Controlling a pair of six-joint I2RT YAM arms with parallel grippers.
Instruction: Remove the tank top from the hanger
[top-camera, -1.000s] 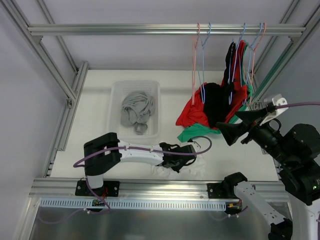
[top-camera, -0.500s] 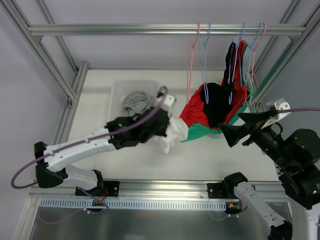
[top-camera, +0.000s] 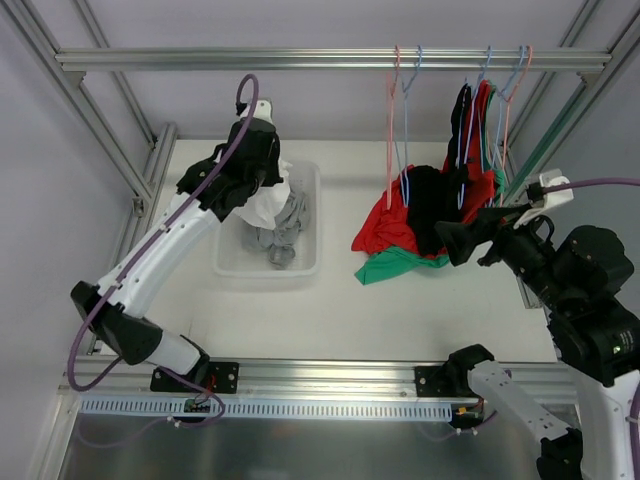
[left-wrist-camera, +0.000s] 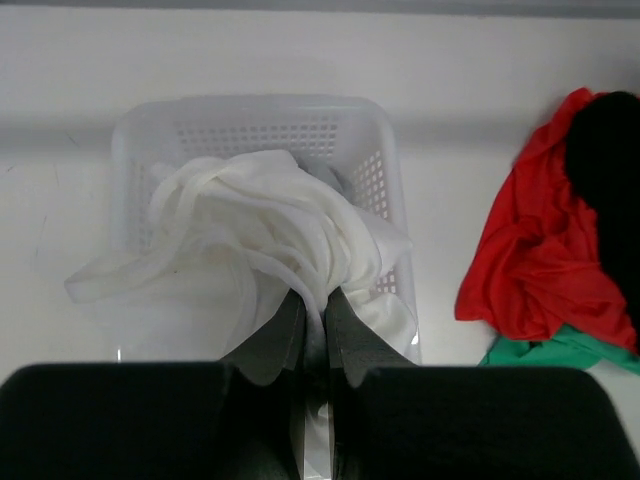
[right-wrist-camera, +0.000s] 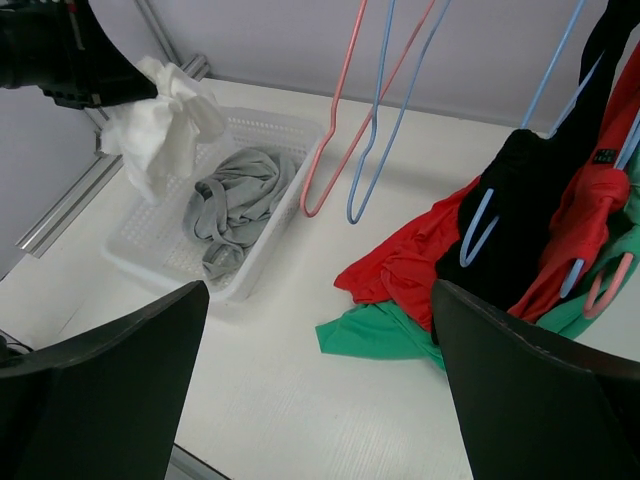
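My left gripper is shut on a bunched white tank top, its jaws pinching a fold. The white tank top hangs free of any hanger, just above the white basket. From the right wrist view the same top dangles over the basket's far left corner. A pink hanger and a blue hanger hang bare on the rail. My right gripper stands wide open above the table, right of the clothes pile, with nothing between its fingers.
A grey garment lies in the basket. Red, black and green tops hang from further hangers at the right, their lower parts heaped on the table. An aluminium frame rail crosses overhead.
The left arm lifted the white tank top from the near table, swung it left and back, and now holds it over the basket. The right gripper shifted slightly towards the clothes.
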